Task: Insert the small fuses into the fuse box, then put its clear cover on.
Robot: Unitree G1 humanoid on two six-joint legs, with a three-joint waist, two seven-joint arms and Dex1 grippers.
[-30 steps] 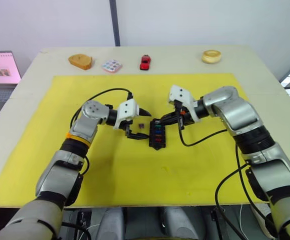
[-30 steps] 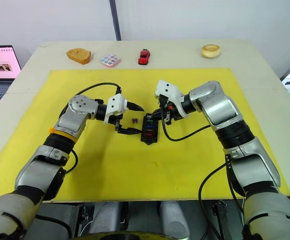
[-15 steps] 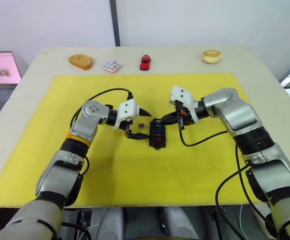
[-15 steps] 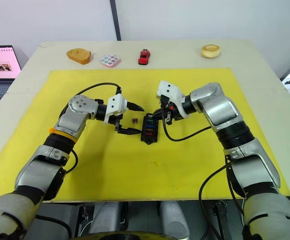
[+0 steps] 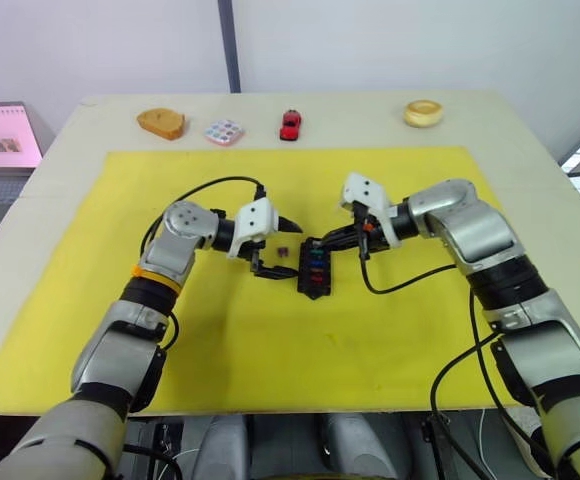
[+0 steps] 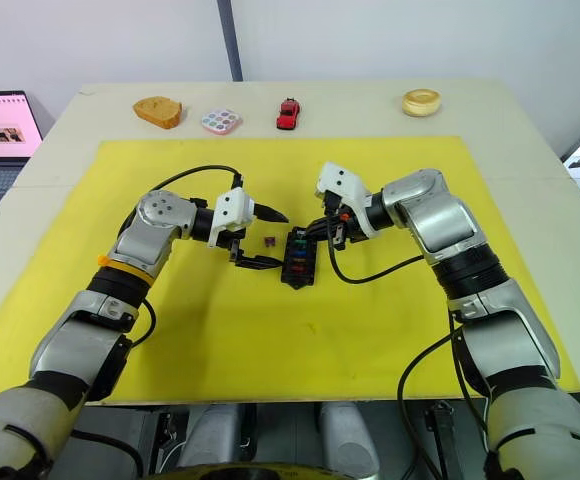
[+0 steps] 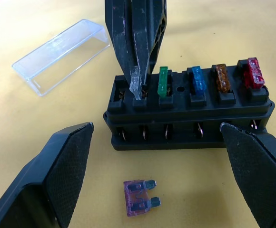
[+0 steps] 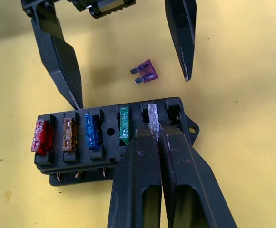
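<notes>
right fingers (image 8: 154,137) pinch clear fuse (image 8: 152,118) | left fingers (image 7: 152,190) wide | no readable writing

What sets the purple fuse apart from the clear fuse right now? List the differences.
The purple fuse lies flat and loose on the yellow mat beside the fuse box; the clear fuse stands upright at a slot in the box.
The purple fuse is untouched, lying between the left tool's open fingers; the clear fuse is pinched by the right tool.
One is tinted purple, the other colourless.
Both are small blade fuses.
</notes>
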